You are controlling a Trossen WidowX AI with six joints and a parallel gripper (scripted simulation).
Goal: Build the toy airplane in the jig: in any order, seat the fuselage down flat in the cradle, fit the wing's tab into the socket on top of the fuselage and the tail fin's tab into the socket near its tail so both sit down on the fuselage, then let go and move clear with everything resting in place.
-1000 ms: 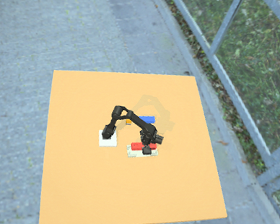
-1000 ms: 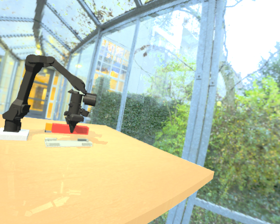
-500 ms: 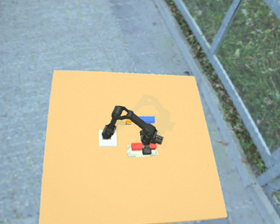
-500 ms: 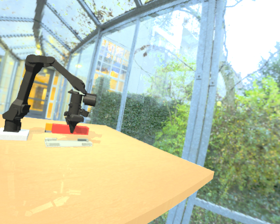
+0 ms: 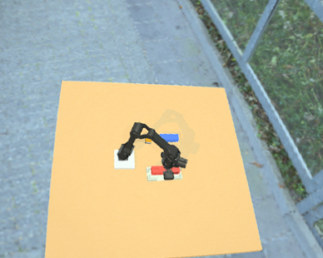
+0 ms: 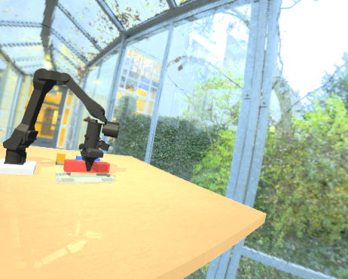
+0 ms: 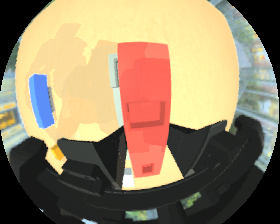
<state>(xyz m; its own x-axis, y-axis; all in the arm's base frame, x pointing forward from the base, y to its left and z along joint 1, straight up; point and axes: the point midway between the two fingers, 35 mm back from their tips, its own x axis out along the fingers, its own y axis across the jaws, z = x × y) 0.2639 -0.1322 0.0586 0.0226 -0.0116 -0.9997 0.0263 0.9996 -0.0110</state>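
With the fingers [image 5: 169, 171] [image 6: 89, 166] clamped on the red fuselage [image 5: 157, 170] [image 6: 75, 166] [image 7: 145, 80], it's cradle-seating time — right over the jig [image 5: 152, 178] [image 6: 84, 180] [image 7: 113, 75]. Next comes squaring up — then a level lowering before release.

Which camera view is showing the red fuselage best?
The wrist view: the red fuselage shows both sockets there. The top view shows two ends, its middle covered by the arm; the exterior view shows its long side above the cradle.
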